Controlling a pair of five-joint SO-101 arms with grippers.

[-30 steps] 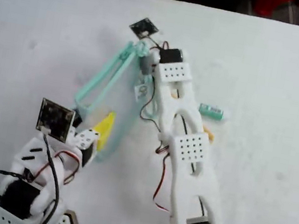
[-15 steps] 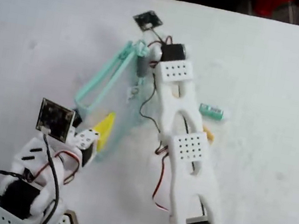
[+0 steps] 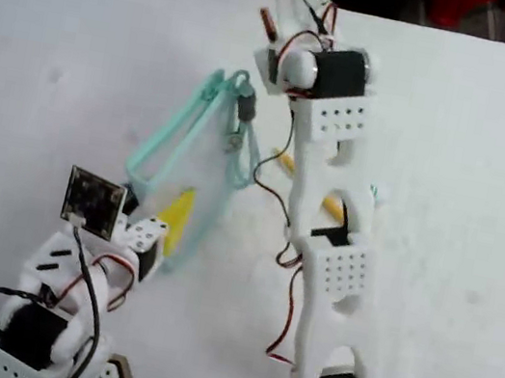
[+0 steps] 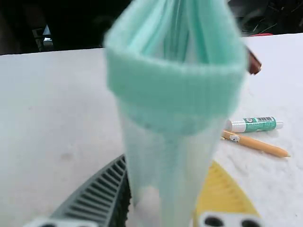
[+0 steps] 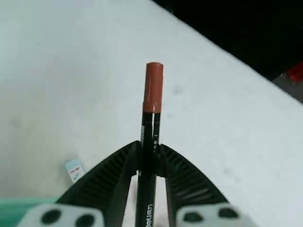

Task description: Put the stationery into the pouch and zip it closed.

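While the left gripper pinches one end of the pouch between a ribbed grey finger and a yellow one, the pouch stretches ahead of it: clear, soft walls, mint woven trim. Right gripper: ribbed black jaws clamped on a slim round marker, brown cap past the tips. Past the pouch from the left gripper, a tapered orange pencil and a stubby glue stick lie just beside each other on the white table.

The pencil lies on the table right of the pouch (glue stick just behind).
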